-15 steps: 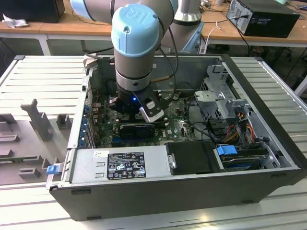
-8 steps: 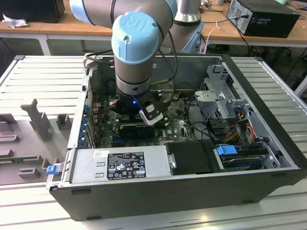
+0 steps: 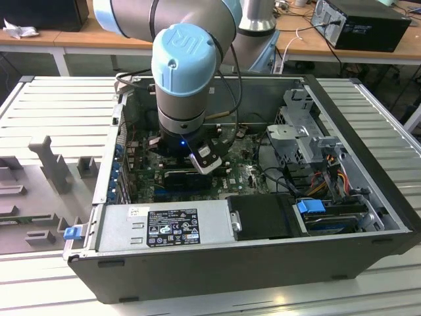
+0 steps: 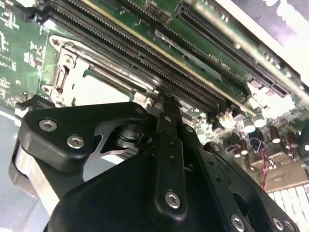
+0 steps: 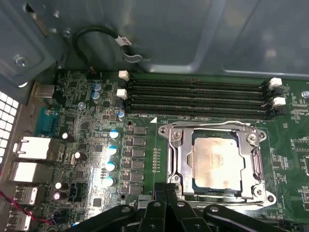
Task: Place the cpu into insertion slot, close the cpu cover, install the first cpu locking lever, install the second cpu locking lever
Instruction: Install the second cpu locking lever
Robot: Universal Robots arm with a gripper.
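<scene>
Cpu (image 5: 216, 162) sits flat in the insertion slot (image 5: 215, 193), and you can see the cpu cover (image 5: 176, 159) lying closed over it, its window framing the pale chip face. Your tool (image 5: 166, 189) hovers just beside the cover's edge, next to a bank of long black memory slots (image 5: 198, 99); its fingers (image 4: 169, 121) appear pressed together, holding nothing. Green circuit board (image 5: 140, 145) surrounds the socket.

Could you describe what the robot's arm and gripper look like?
The arm has silver-grey tube segments with pale blue joint caps, one embossed with a logo, and a black cable running alongside. The gripper is matte black, built of bolted linkage bars with silver screws.
</scene>
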